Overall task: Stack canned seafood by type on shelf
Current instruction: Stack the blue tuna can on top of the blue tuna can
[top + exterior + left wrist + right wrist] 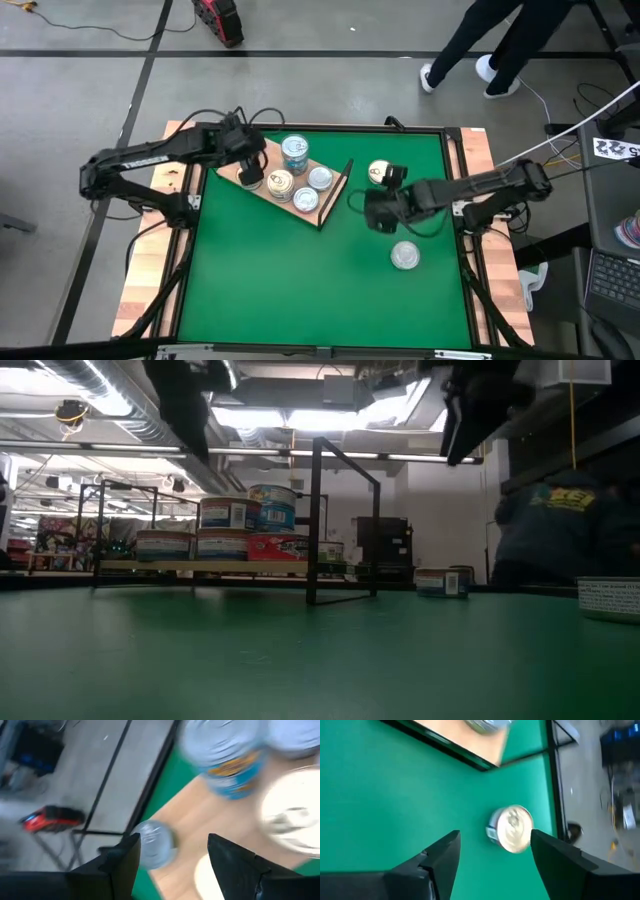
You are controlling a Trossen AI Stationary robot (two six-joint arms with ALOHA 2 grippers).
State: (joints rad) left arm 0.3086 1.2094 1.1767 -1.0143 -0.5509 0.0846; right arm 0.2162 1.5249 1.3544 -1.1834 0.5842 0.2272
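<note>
Now my right gripper (pixel 495 852), fingers apart, lines up on the cream-topped can (pixel 512 829); left gripper (pixel 172 857), fingers also apart, hovers over the shelf (pixel 258 183); next, descend and clamp.

Lab or workshop: bare concrete floor (pixel 300 30), exposed ceiling ducts (pixel 90 390) upper left, floor cables (pixel 90 40), laptop (pixel 612 285) lower right.

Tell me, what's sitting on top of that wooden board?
The shelf holds several round tins, some stacked two high in the low view. The left gripper hovering above covers part of the board, hiding anything beneath.
</note>
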